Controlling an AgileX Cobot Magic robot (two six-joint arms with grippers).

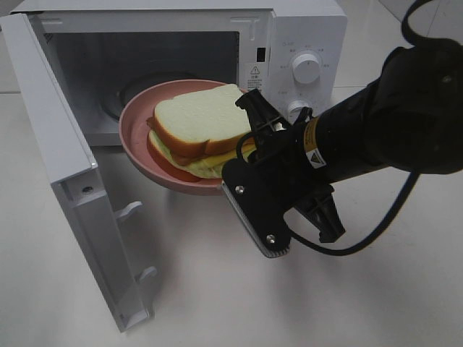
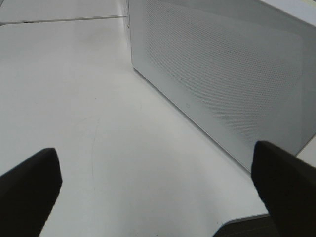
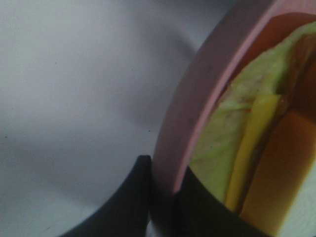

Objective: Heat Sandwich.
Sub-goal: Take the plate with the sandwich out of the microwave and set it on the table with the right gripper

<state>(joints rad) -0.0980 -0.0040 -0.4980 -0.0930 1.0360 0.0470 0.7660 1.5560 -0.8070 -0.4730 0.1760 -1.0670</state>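
Note:
The sandwich (image 1: 199, 123), white bread with a tan crust and yellow-green filling, lies on a round pink plate (image 1: 134, 137). My right gripper (image 1: 237, 160) is shut on the plate's near-right rim and holds it level at the mouth of the open white microwave (image 1: 304, 29), in front of the cavity. In the right wrist view the fingers (image 3: 133, 197) pinch the pink rim (image 3: 197, 98), with the sandwich filling (image 3: 237, 143) just behind. My left gripper (image 2: 155, 177) is open and empty, low over the table. It does not show in the exterior view.
The microwave door (image 1: 65, 166) stands swung open to the left; its perforated panel (image 2: 222, 74) fills the upper right of the left wrist view. The control knobs (image 1: 307, 69) sit on the microwave's right front. A black cable (image 1: 376, 231) loops under the right arm. The table (image 1: 217, 289) is white.

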